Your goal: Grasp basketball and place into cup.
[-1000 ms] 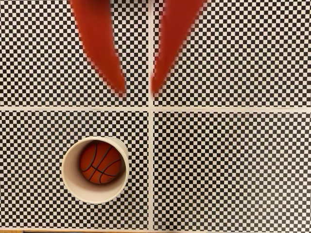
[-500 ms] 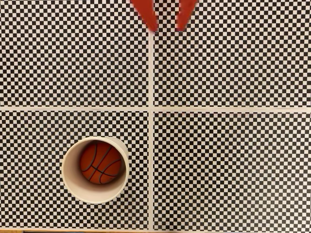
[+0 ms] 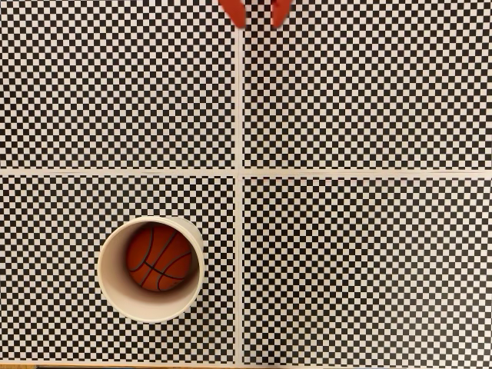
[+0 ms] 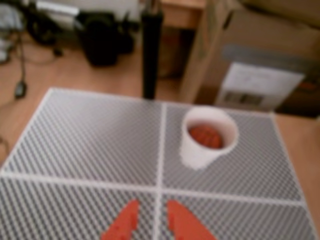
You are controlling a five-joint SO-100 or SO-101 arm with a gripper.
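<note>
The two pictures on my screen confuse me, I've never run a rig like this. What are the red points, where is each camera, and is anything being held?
The red points are the two fingers of the robot arm's gripper. One camera rides on the arm's wrist, so there the fingers poke in from the bottom edge and look out across the table. The other is a fixed camera looking straight down; in it the gripper just peeks in at the top edge.

The surface is a checkered mat divided into four panels by pale lines. On it stands a white cup, upright, with the basketball resting inside; the wrist view shows the same cup with the ball in it.

The fingers stand slightly apart with nothing between them, well away from the cup. Nothing is held.
</note>
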